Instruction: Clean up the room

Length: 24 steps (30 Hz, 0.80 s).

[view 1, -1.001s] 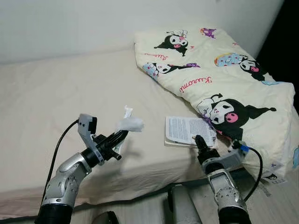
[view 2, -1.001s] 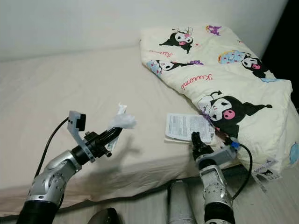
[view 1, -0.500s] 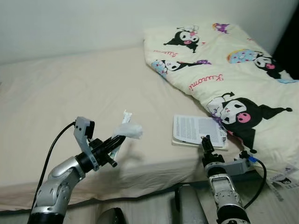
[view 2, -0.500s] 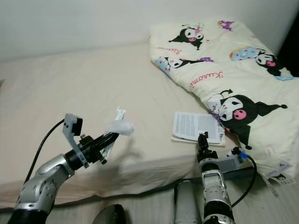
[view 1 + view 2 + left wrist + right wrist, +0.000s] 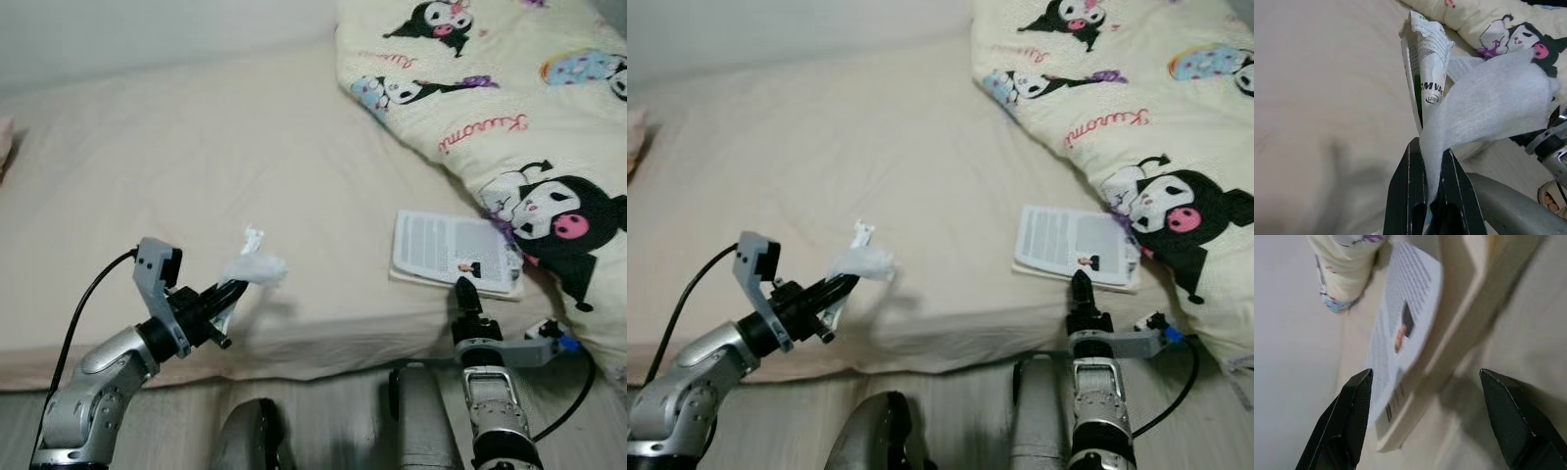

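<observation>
A crumpled white tissue (image 5: 257,268) and a printed wrapper (image 5: 1426,78) sit pinched together in the left gripper (image 5: 231,288), held in the air above the near edge of the bed (image 5: 196,176). In the left wrist view the two black fingers (image 5: 1409,188) are pressed closed on the lower tail of the tissue, and the wrapper stands up behind it, caught partway along its length.

That hold looks thin. Most of the tissue hangs free beyond the fingertips, and the wrapper seems wedged beside it rather than gripped by itself, so a quick swing or a turn of the body could shake the wrapper loose onto the sheet or the floor.

On the right, a book (image 5: 455,254) lies flat near the bed's edge, its far side just beside or touching the cartoon-printed quilt (image 5: 529,127). The right gripper (image 5: 1442,421) points at it with its fingers spread wide, the book's corner lying ahead between them and nothing held. A book this flat offers little to bite on; if the fingers close from this angle they may only catch the top cover, or push the book further under the quilt.

The left arm is bent at the elbow with its forearm raised and angled toward the middle of the bed. The right arm reaches straight forward from below the mattress edge, its wrist level with the bedside.
</observation>
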### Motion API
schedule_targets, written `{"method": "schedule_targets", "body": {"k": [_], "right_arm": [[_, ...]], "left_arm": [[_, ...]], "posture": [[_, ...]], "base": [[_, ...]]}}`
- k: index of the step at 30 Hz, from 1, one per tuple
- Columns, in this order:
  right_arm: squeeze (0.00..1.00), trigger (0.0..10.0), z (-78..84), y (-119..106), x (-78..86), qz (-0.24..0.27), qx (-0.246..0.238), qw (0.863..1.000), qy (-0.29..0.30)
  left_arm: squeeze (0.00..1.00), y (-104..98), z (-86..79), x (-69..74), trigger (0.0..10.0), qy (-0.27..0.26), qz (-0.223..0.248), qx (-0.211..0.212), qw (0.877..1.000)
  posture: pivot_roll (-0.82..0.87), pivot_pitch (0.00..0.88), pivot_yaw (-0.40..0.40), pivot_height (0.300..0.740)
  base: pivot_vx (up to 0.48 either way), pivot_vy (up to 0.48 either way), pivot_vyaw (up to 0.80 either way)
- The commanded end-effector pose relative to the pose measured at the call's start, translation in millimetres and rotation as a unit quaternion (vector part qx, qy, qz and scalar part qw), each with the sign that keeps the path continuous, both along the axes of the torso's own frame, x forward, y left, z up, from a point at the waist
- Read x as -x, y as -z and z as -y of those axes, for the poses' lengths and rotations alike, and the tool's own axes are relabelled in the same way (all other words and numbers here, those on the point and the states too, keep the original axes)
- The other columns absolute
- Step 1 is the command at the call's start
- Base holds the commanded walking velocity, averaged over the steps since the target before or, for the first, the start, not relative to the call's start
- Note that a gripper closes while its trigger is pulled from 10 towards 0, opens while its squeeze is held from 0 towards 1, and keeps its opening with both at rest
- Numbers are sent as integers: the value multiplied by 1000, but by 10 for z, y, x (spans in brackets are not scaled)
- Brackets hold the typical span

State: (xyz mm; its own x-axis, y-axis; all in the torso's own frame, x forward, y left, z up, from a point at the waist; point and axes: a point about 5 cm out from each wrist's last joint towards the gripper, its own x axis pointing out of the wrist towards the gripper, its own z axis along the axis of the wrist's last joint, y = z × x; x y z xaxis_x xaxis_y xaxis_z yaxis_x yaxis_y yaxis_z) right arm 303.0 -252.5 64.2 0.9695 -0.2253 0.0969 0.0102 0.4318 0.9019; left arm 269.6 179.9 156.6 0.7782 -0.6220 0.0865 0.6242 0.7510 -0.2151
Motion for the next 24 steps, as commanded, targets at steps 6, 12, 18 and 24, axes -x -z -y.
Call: {"method": "schedule_targets", "body": {"k": [6, 12, 18, 24], "right_arm": [[0, 10000, 148, -197, -41, 46, -8, 999, 8], [0, 10000, 180, -312, -49, 70, -4, 998, 8], [0, 0, 194, -306, -61, 70, -4, 998, 7], [0, 0, 241, -407, -123, 85, -1, 996, 12]], "left_arm": [[0, 73, -38, 143, 10000, -4, -31, -6, 999], [0, 90, -9, 198, 10000, 0, -41, -4, 999], [0, 104, 35, 217, 10000, 2, -48, -7, 999], [0, 112, 0, 184, 10000, -6, -45, -14, 999]], "posture": [[43, 455, 205, 586], [33, 460, 197, 586], [39, 444, 195, 586], [31, 410, 180, 586]], "base": [[0, 0, 0], [0, 0, 0], [0, 0, 0], [0, 0, 0]]}}
